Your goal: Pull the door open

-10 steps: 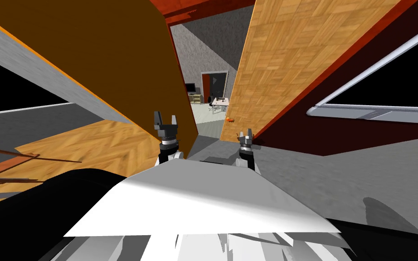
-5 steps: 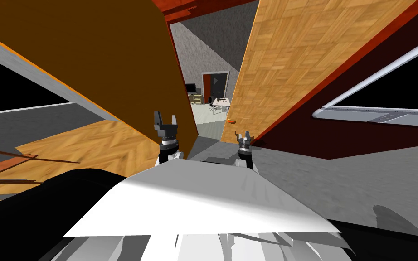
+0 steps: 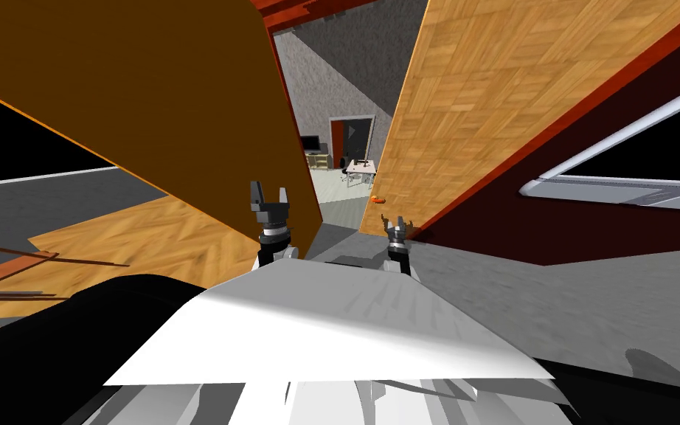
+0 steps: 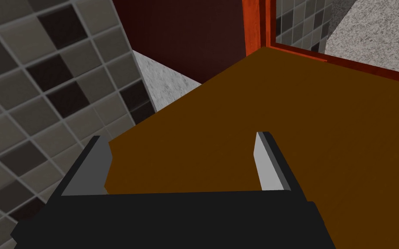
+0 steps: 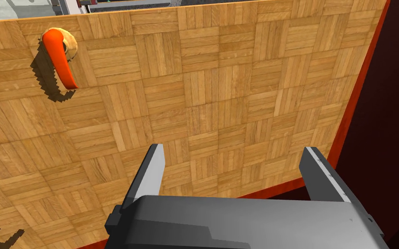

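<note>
The door [image 3: 464, 111], a light parquet-patterned wood panel with a red-orange edge, stood ajar on the robot's right, slanting away past the right claw [image 3: 397, 220]. Its orange lever handle [image 3: 377, 198] sat near the door's free edge, in the head view just beyond that claw and a little to its left.

In the right wrist view the lever handle [image 5: 60, 62] hung from a pale round rosette [image 5: 69, 45] and cast a jagged shadow on the parquet. The right claw [image 5: 234, 148] was released. Its 2 fingers [image 5: 149, 179] were spread wide before the bare face of the door [image 5: 220, 86], well apart from the handle and grasping nothing. A dark maroon wall [image 5: 389, 129] lay beside the door's red-orange edge.

The left claw [image 3: 269, 189] was raised in front of a dark brown panel [image 3: 147, 96] and was also released. In its wrist view the 2 fingers [image 4: 263, 162] stood apart over that flat brown surface [image 4: 324, 129]. A red-orange frame [image 4: 252, 26] and a grey and black chequered tiled wall [image 4: 30, 86] lay beyond.

Between the brown panel and the door, a gap showed a far room with a white tabletop [image 3: 358, 165] and a dark monitor [image 3: 310, 141]. To the right, a white window frame [image 3: 597, 188] ran around a black area.
</note>
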You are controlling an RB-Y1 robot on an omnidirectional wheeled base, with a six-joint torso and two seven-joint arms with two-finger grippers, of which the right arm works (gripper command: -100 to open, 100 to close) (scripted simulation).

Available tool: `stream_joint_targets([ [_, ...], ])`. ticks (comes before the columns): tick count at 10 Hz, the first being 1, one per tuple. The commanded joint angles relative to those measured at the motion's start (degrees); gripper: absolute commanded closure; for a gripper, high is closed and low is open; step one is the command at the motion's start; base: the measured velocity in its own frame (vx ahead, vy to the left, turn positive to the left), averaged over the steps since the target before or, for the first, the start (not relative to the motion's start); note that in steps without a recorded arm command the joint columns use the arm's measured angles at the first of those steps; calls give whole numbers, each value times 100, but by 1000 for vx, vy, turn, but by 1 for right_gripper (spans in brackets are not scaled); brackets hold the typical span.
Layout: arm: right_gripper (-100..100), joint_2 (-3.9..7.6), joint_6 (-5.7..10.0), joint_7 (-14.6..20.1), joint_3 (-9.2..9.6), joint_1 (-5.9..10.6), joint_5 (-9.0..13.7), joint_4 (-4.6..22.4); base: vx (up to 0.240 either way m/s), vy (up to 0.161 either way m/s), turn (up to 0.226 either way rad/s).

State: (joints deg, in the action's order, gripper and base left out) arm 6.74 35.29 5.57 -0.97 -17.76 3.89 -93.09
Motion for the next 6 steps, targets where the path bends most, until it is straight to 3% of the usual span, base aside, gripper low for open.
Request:
stream_joint_targets([
  [1,-100,30,51,7,-13,56,14,220,107,1,23],
  [6,-100,145,210,50,-68,240,70,915,104,6,21],
])
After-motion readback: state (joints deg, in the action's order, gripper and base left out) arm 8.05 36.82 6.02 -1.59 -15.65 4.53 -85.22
